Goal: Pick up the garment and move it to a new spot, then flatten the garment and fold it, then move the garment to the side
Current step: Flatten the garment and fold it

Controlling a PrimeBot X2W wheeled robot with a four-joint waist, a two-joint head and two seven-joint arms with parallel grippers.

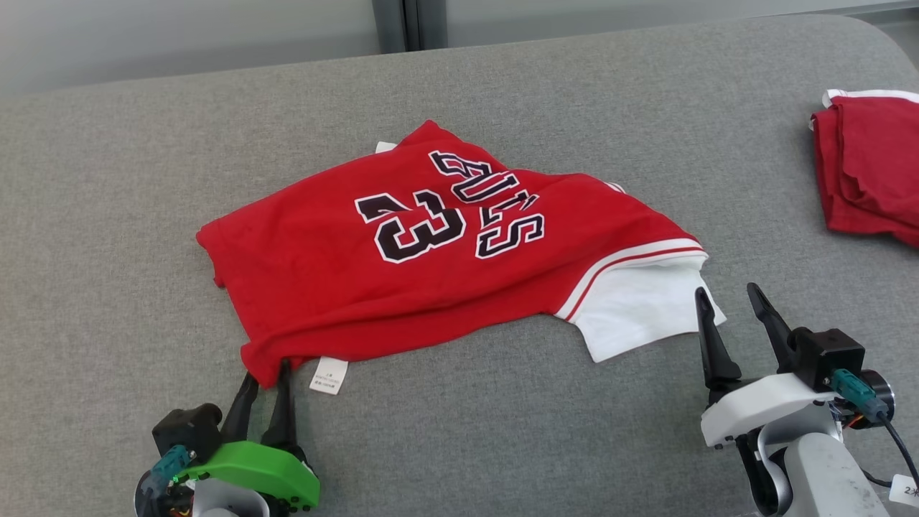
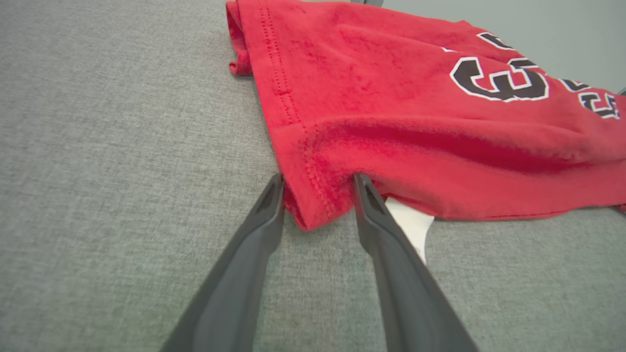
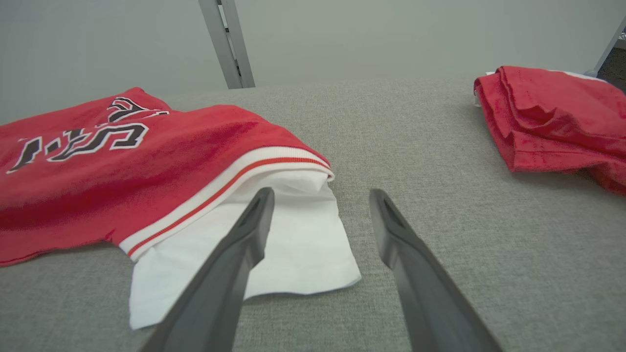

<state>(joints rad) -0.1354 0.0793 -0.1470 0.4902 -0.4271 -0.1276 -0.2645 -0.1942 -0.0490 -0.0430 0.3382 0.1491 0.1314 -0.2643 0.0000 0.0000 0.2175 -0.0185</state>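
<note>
The left gripper [image 2: 319,178] fingers stand parted astride the lower-left hem corner of the red garment [image 1: 316,273], touching the cloth. The right gripper [image 1: 726,289] fingers are spread wide at the white sleeve [image 1: 639,309], lower right. The garment lies mid-frame on the grey desk [image 1: 108,179], long axis left to right, hem end left and sleeve end right; a folded red cloth [image 1: 869,165] sits at the right edge.

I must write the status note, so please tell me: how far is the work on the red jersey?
Early. Done: nothing sure; the red jersey lies rumpled, unfolded. In hand: left gripper straddles its hem corner; right gripper stands open by the white sleeve. Left: lifting, flattening, folding, moving aside.
</note>
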